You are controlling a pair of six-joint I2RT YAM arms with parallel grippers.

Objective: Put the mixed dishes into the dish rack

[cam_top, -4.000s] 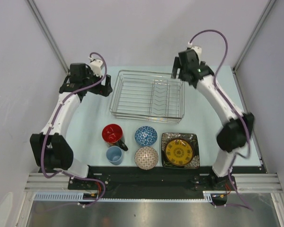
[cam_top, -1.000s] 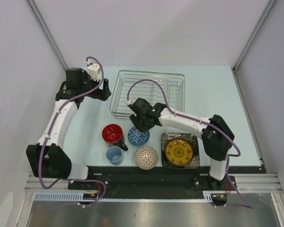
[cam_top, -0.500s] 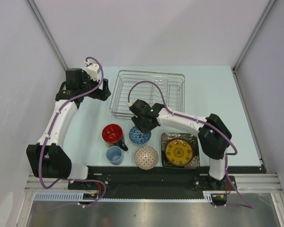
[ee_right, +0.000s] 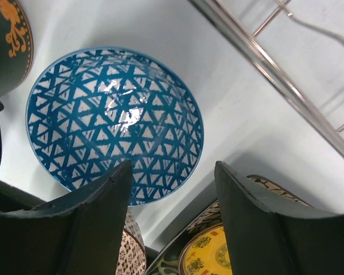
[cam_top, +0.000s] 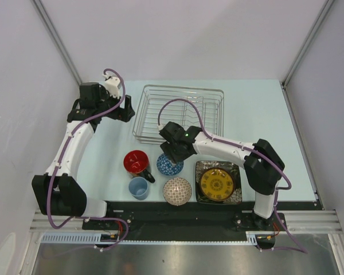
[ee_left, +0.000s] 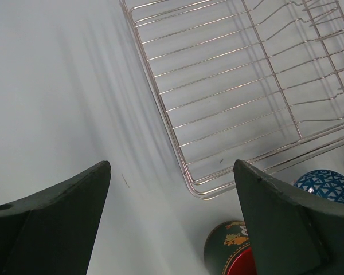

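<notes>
From above, two bowls (cam_top: 177, 191), two plates (cam_top: 218, 183), one mug (cam_top: 136, 162) and one cup (cam_top: 139, 187) sit on the desk (cam_top: 252, 114) at six o'clock of the one dish rack (cam_top: 139, 117); the left wrist shows the left fingers (ee_left: 46, 223) released and idle; the right wrist shows the right fingers (ee_right: 63, 229) released at the blue-patterned bowl (ee_right: 114, 120) rim, where a shallow pinch could slip.

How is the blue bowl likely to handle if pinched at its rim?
The blue bowl looks like glazed ceramic, given the shiny glare inside: probably rigid, slick and breakable. Held at one rim point by the right gripper, it may swing down, being round and deep. Pushed, it would likely slide, perhaps into the mug close beside it.
</notes>
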